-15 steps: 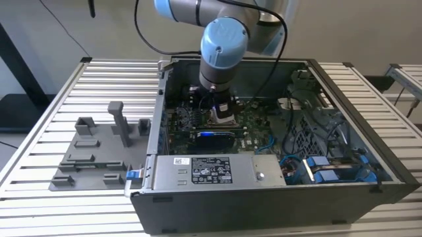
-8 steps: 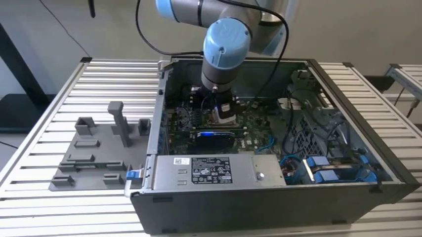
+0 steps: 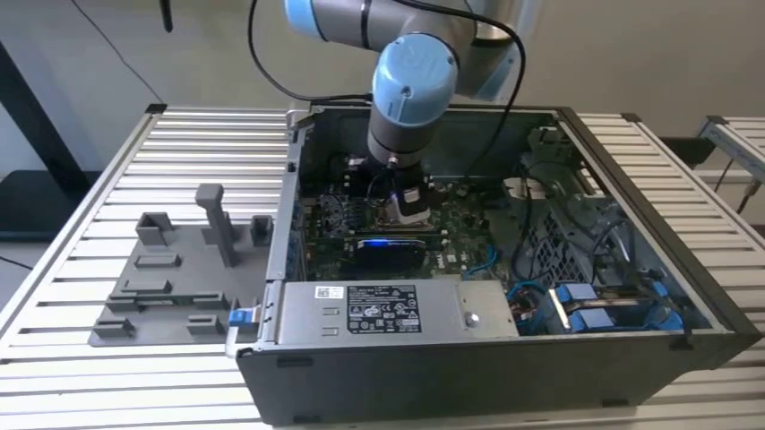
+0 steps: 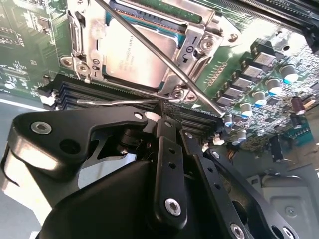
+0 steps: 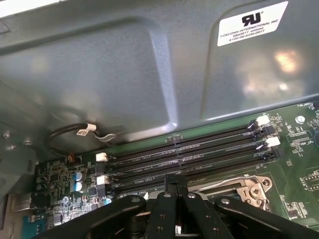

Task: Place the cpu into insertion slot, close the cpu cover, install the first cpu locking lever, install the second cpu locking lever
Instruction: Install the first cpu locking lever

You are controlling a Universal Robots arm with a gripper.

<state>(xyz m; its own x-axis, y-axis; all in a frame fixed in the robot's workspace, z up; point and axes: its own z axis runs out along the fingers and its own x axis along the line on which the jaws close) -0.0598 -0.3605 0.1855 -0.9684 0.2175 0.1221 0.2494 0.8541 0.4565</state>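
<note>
On the exterior view's left, a grey plastic fixture (image 3: 179, 278) sits on the slatted table (image 3: 72, 233). To its right stands the open computer case (image 3: 622, 358), where the arm (image 3: 413, 85) reaches down over the green board (image 3: 460, 246).

In the second wrist view, the cpu (image 4: 137, 52) lies in the insertion slot (image 4: 75, 37) with the metal cover (image 4: 202, 30) closed around it. A thin lever (image 4: 149, 47) crosses over it slantwise; a second lever (image 4: 119, 103) lies beside the slot, just beyond the gripper (image 4: 167, 119). The fingers appear pressed together, holding nothing.

In the first wrist view, long black memory slots (image 5: 184, 152) run past the gripper's tip.
</note>
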